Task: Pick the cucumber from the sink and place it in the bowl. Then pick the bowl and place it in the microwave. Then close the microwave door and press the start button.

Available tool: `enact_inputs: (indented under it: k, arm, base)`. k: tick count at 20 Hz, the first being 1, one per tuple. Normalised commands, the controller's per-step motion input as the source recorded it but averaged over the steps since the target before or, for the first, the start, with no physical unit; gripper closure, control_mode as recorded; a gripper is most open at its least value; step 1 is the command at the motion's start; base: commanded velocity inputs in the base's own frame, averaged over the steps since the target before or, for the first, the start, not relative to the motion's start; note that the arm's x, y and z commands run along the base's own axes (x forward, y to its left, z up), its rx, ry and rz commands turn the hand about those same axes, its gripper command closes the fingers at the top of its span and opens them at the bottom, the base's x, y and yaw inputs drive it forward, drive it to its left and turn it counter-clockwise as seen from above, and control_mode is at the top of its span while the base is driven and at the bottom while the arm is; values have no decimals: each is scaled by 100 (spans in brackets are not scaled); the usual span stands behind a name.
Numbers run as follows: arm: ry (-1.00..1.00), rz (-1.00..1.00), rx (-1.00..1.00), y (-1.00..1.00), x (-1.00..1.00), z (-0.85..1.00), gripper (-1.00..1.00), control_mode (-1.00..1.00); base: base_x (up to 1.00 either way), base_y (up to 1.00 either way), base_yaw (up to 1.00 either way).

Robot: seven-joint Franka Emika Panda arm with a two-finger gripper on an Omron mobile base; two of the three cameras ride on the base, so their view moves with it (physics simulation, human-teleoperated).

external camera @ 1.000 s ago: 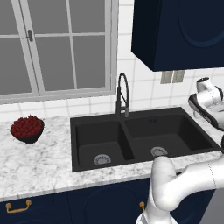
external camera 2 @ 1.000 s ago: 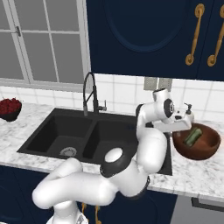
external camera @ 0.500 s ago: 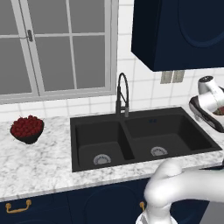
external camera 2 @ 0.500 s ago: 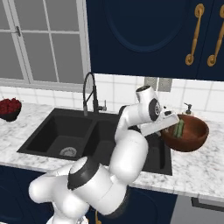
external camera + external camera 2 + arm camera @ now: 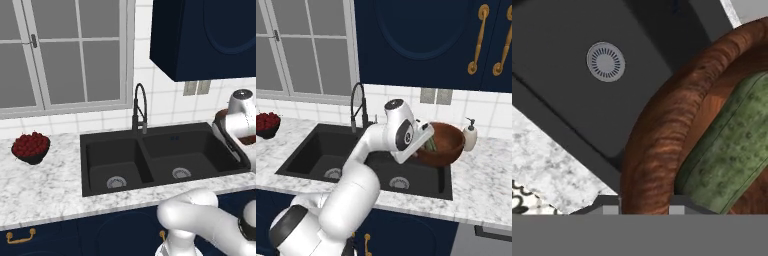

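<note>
Evidently the gripper pinched the bowl rim between 2 part-closed fingers, holding it tilted above the sink; the cucumber lay inside, toward 2 o'clock from the fingertips.

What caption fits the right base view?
Gripper clamps the bowl by its rim, lifted over the sink edge, cucumber inside.

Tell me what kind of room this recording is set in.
A home kitchen, rendered rather than filmed. A black double-basin sink with an arched faucet is set into a marble-look counter under a window, with navy cabinets above and a bowl of red berries to one side.
</note>
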Motion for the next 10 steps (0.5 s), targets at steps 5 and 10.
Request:
enact_inputs:
  k: [5,10]
  arm:
    - [-7,36,-1,78,-69,49,100,-100]
    - [-5,26,-5,84,-50,55,100,-100]
  base:
    - [0,0,0]
    - [0,0,0]
